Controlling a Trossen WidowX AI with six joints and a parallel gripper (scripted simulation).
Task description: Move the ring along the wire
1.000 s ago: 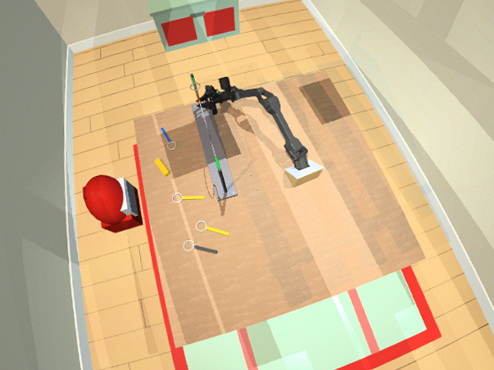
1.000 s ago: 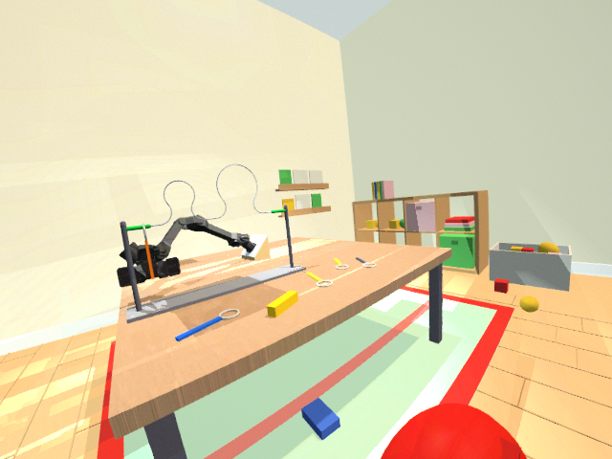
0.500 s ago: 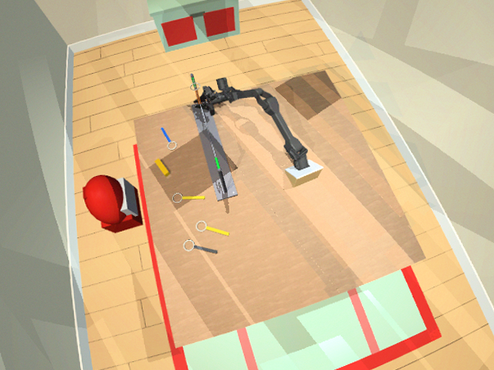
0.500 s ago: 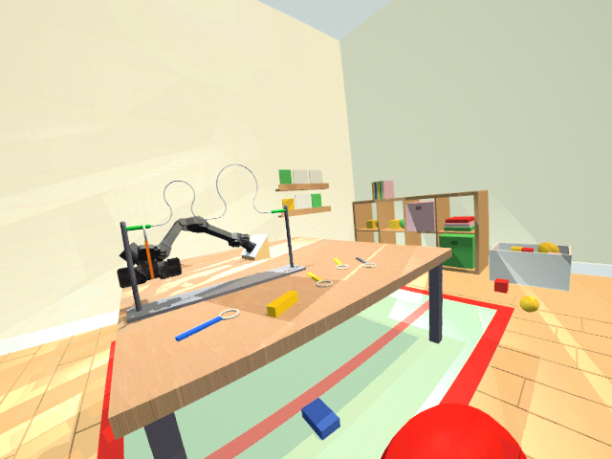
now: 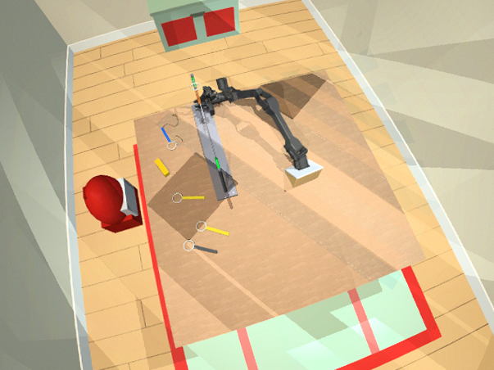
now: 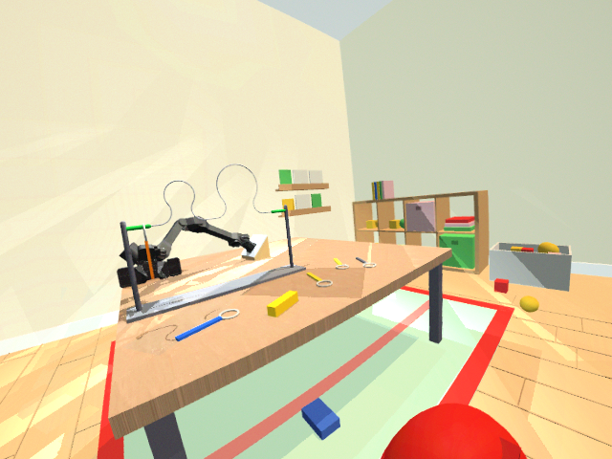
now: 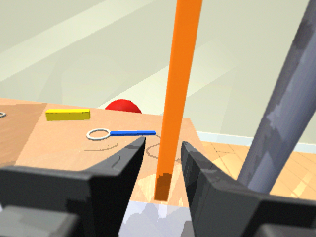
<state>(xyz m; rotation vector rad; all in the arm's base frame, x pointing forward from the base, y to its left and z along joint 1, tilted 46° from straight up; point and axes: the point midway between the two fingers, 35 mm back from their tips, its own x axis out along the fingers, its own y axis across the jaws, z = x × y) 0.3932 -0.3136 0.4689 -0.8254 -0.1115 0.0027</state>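
The orange handle [image 5: 198,96] [image 6: 147,259] [image 7: 180,74] hangs straight down from its ring on the green wire part [image 6: 134,228] [image 5: 194,80] beside the near post [image 6: 129,267] [image 7: 286,99]. My gripper [image 5: 203,101] [image 6: 150,269] [image 7: 163,143] is low at the handle's bottom end. Its fingers stand on both sides of the handle with a small gap each side, so it is open. The thin grey wire [image 6: 237,167] loops up and over to the other green part [image 6: 279,211] [image 5: 216,162] at the far post [image 6: 288,242]. Both posts stand on a long grey base [image 5: 213,150] [image 6: 222,289].
A blue-handled ring [image 5: 167,135] [image 6: 205,324] [image 7: 123,133] and a yellow block [image 5: 162,166] [image 6: 282,302] [image 7: 68,115] lie beside the base. Two yellow-handled rings [image 5: 188,197] [image 5: 213,228] and a grey-handled one [image 5: 199,247] lie farther along. The arm's base [image 5: 303,172] stands on the table's other side.
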